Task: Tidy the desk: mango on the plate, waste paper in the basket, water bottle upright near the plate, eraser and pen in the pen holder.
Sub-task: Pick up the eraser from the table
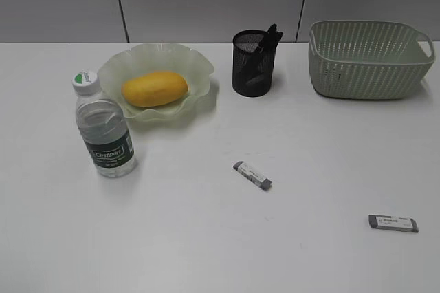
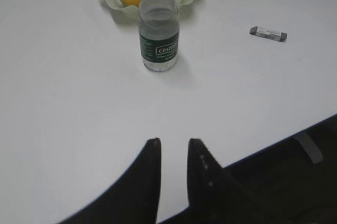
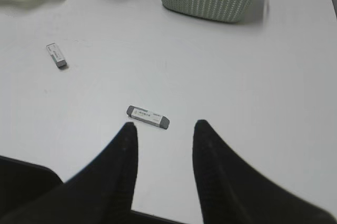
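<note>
Mango [image 1: 155, 88] sits on plate [image 1: 157, 80], water bottle [image 1: 103, 128] upright beside it, two erasers [image 1: 252, 175] [image 1: 392, 223] loose on desk [image 1: 206, 238]; left gripper [image 2: 174, 142] nearly closed and right gripper [image 3: 163, 126] spread, both empty.

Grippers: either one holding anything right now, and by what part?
Nothing held. Left gripper is empty, hanging above bare desk. Right gripper is open and empty, hanging just short of an eraser lying on the desk.

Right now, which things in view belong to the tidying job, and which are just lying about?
Job: mango, plate, water bottle, pen holder, basket, middle eraser, right-hand eraser.
Lying about: nothing clearly; the two erasers look alike, so either could be spare.
</note>
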### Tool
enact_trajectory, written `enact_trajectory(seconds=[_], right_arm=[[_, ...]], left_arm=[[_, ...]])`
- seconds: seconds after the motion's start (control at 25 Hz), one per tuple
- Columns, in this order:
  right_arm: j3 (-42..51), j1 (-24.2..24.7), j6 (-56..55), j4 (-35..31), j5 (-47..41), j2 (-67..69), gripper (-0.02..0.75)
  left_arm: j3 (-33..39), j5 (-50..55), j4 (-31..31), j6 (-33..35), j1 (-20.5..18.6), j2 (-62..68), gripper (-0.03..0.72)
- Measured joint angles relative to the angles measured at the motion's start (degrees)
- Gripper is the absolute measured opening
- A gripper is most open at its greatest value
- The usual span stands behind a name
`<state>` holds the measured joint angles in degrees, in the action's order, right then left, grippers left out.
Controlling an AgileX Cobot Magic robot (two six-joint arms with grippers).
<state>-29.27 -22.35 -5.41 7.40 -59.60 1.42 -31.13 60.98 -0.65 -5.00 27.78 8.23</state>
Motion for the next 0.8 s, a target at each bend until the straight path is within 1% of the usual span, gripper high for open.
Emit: enact_trajectory(seconds=[0.32,0.52,0.64,0.8], right_arm=[[0.0,0.0,0.0,0.0,0.0,0.0,0.294],[-0.8,0.0,0.0,-1.7,1.7,1.6,0.294],[-1.5,0.0,1.2,-2.0,5.7,8.5,0.294],[-1.7,0.0,5.9,-2.1,12.5,24.2,0.294]], left_arm=[[0.3,-0.2,0.0,0.0,-0.4,-1.0,0.141],[0.3,-0.2,0.1,0.0,-1.1,-1.0,0.141],[0.3,-0.2,0.1,0.0,-3.9,-1.6,0.141],[0.3,-0.2,0.1,0.0,-9.7,-3.5,0.141]])
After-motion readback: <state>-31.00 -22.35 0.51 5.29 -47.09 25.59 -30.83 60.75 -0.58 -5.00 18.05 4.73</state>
